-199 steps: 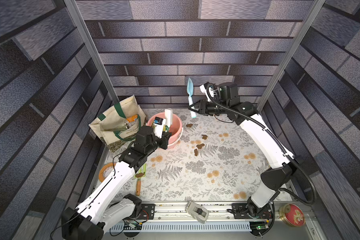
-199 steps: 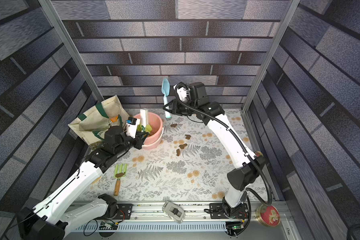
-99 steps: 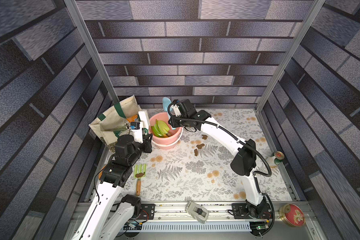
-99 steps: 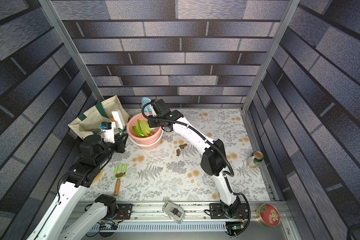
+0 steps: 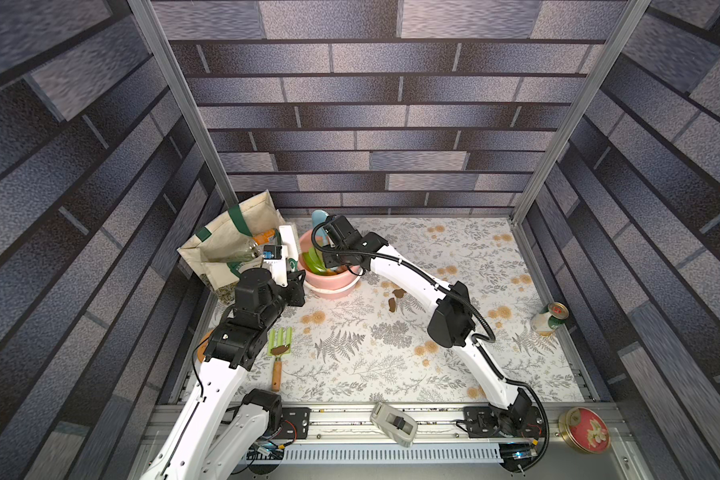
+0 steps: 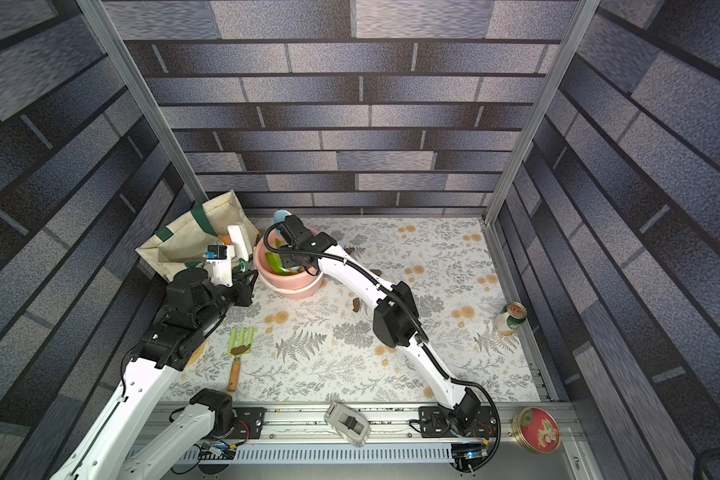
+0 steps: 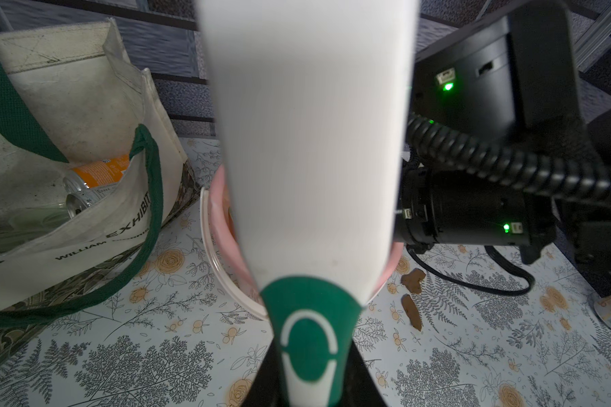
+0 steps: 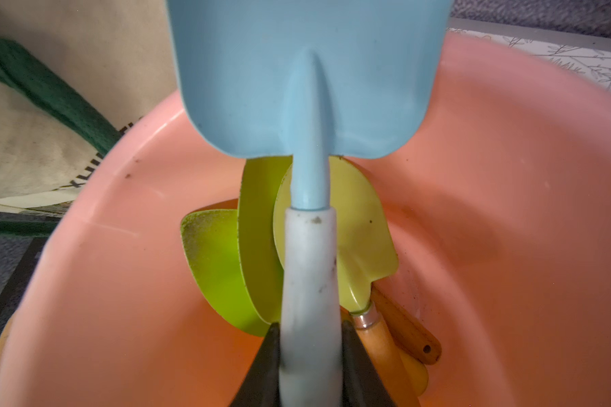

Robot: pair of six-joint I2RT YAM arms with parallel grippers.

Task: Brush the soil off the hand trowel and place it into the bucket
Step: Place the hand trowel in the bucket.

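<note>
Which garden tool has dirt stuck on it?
The lime-green, wooden-handled hand rake lying on the floral mat: a brown soil blob sits on it; the pale-blue trowel looks clean.

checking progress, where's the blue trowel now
In both top views the blue trowel hangs over the far rim of the pink bucket, beside the tote bag, held by the right gripper.

Dark grey brick-patterned walls (image 5: 350, 124) enclose a white tabletop cloth (image 5: 391, 365) printed with grey ferns and orange flowers.
</note>
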